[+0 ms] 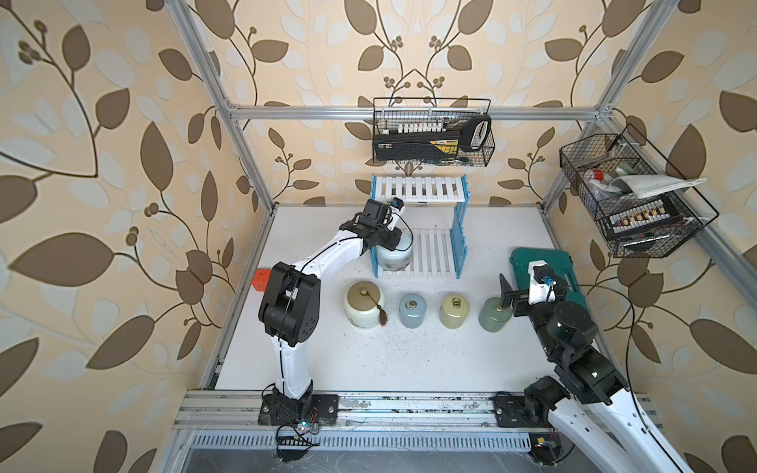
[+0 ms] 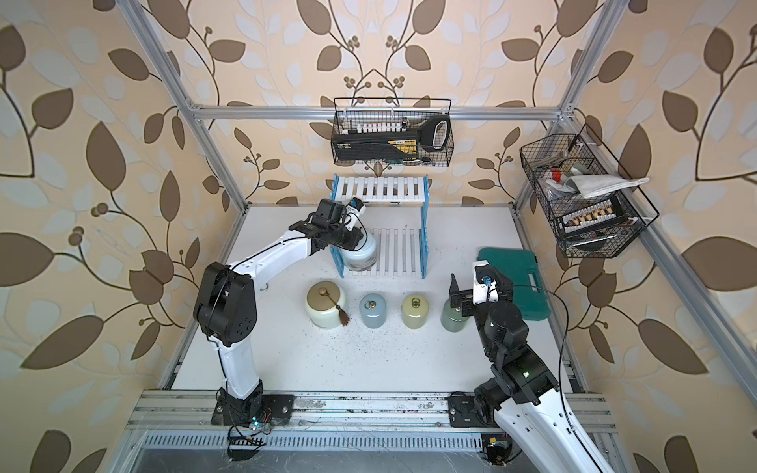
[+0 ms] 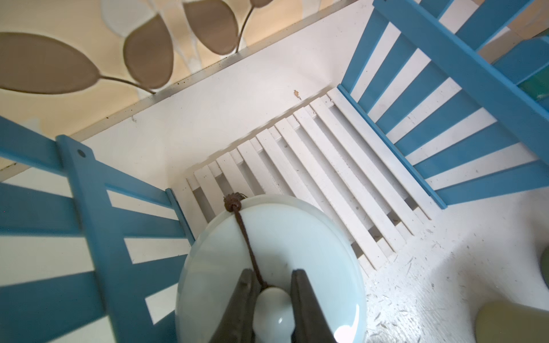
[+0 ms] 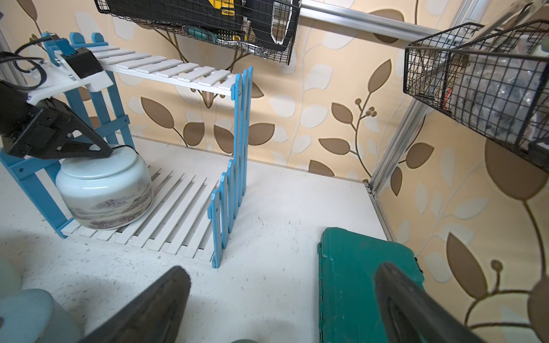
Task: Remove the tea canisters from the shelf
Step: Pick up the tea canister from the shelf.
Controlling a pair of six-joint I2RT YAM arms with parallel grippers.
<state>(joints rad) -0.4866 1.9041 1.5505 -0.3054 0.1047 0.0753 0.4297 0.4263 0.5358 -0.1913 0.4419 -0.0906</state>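
A squat pale blue tea canister [image 1: 396, 257] [image 4: 104, 190] stands on the left end of the lower board of the shelf [image 1: 418, 189] [image 3: 326, 166]. My left gripper [image 1: 389, 242] [image 3: 273, 276] reaches in from the left and is shut on the white knob [image 3: 273, 308] of its lid. On the table in front of the shelf stand a cream canister with a brown tasselled lid [image 1: 363, 305] and three slim ones: blue-grey [image 1: 411, 310], yellow-green [image 1: 454, 310] and sage green [image 1: 493, 314]. My right gripper [image 1: 508, 297] [image 4: 280, 270] hangs open beside the sage one, holding nothing.
A green tool case [image 1: 545, 266] [image 4: 365, 282] lies at the table's right side, under my right arm. Black wire baskets hang on the back wall [image 1: 432, 135] and the right wall [image 1: 631, 196]. An orange block [image 1: 260, 279] sits at the table's left edge.
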